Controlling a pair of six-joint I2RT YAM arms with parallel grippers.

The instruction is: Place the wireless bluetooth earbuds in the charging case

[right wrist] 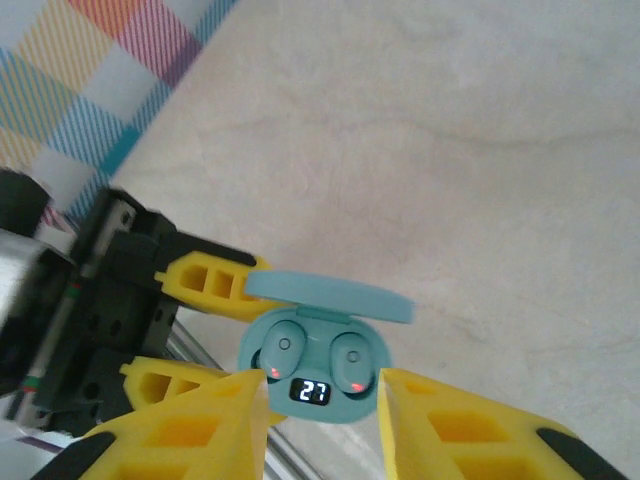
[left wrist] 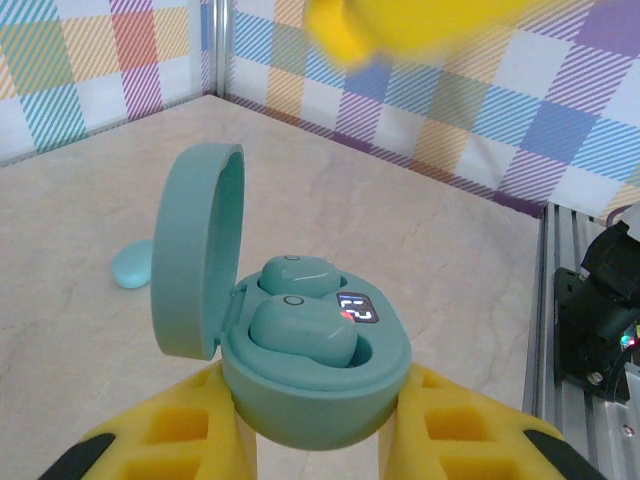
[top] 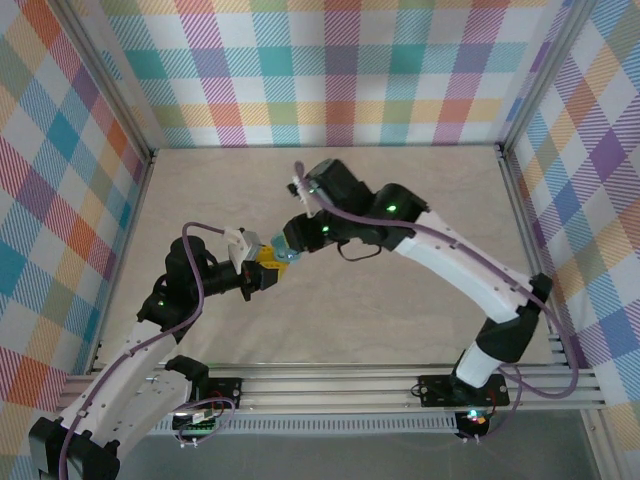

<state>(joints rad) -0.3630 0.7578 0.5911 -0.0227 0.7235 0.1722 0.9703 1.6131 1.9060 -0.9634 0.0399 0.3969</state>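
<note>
- Pale marble-patterned table, enclosed by plaid walls.
- Left gripper clamps the open charging case (both earbuds seated); right gripper hovers above, fingers parted.

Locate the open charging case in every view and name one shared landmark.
Top external: charging case just left of centre.
Left wrist: lower centre, lid open to the left.
Right wrist: bottom centre, lid raised behind.
Shared landmark: the left gripper clamping it with yellow fingers.
</note>
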